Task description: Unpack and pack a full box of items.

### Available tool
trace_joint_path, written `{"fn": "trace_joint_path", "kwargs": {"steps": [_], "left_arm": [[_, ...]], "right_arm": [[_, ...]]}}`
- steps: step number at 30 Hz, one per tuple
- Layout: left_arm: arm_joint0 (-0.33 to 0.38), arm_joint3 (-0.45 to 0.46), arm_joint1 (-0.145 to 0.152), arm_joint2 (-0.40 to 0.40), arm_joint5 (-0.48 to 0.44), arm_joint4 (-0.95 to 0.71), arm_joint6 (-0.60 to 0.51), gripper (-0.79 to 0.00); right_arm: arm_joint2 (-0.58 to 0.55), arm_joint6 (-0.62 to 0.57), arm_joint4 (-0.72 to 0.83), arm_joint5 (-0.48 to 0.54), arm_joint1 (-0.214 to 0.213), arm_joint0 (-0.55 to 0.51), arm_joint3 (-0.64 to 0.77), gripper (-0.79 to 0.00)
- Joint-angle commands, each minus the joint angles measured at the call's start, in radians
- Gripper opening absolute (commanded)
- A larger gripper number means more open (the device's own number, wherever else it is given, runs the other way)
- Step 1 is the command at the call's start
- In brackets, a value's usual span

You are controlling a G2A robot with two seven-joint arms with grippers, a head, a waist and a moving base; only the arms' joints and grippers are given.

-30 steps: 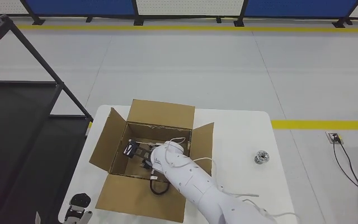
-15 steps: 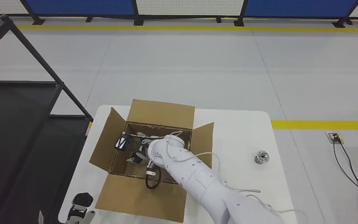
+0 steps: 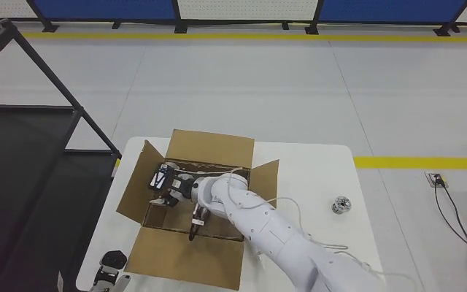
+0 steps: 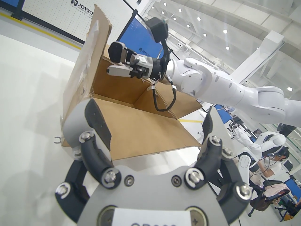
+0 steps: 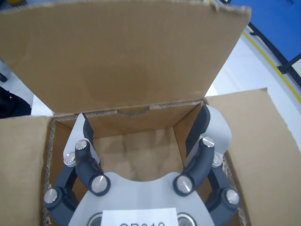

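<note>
By the near-left corner of the table (image 3: 314,168) hangs the left hand (image 4: 151,116), fingers spread wide with nothing between them. The box (image 3: 211,150) sits on the table's left half, all four flaps folded out. The right hand (image 5: 144,118) hovers over the box's left end, facing the left flap, fingers apart and empty. Near the right edge lies a small silvery roll (image 3: 340,204).

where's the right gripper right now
In the top view the right gripper is over the open cardboard box, at the left side of its opening. Its own wrist view looks down into the box, fingers open.
</note>
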State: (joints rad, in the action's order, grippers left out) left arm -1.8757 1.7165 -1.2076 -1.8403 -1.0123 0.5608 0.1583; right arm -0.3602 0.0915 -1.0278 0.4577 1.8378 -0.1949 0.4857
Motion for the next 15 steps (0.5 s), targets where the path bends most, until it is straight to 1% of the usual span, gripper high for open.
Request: {"fn": "trace_joint_path", "kwargs": {"steps": [1, 4, 8, 11, 15], "left_arm": [[-0.004, 0.0, 0.002, -0.003, 0.0, -0.002, -0.006, 0.0], [-0.011, 0.002, 0.006, -0.007, 0.0, -0.009, -0.016, 0.0], [-0.025, 0.005, 0.015, -0.018, 0.0, -0.02, -0.029, 0.0], [-0.035, 0.006, 0.023, -0.026, 0.0, -0.034, -0.039, 0.0], [-0.047, 0.008, 0.037, -0.032, 0.0, -0.055, -0.058, 0.0]], "right_arm": [[-0.022, 0.007, -0.023, -0.012, -0.033, -0.019, 0.082, 0.0], [-0.066, -0.046, -0.062, -0.056, -0.086, -0.062, 0.239, 0.0], [-0.147, -0.216, -0.138, -0.14, -0.163, -0.158, 0.538, 0.0], [-0.229, -0.35, -0.218, -0.185, -0.224, -0.269, 0.789, 0.0], [-0.339, -0.495, -0.363, -0.237, -0.291, -0.454, 1.109, 0.0]]}}
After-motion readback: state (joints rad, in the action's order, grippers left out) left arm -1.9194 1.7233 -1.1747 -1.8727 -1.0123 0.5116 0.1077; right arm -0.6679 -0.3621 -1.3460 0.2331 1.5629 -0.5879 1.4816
